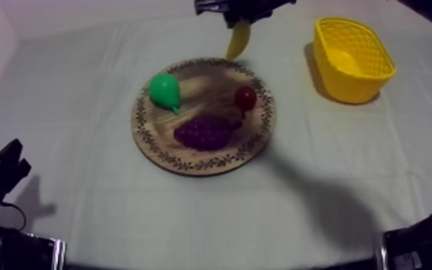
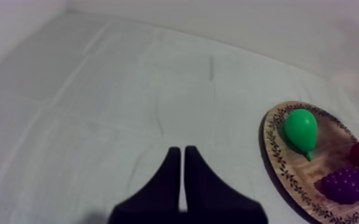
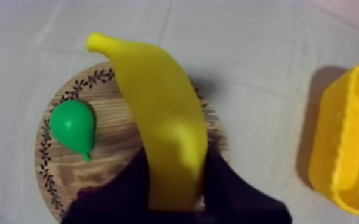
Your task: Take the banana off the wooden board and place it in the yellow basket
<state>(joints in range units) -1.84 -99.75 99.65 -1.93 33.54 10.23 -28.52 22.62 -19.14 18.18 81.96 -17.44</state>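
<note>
Seen from above, the right pincer [image 1: 239,20] is cut by the upper edge and hides the top end of the banana [image 1: 237,43], while from the right wrist the banana covers the middle of the wooden board [image 3: 113,142] and the yellow basket [image 3: 340,146] runs off the edge.

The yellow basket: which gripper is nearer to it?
Right. The right gripper, shut on the banana, hangs near the basket; the left gripper rests beyond the board, far from it.
</note>
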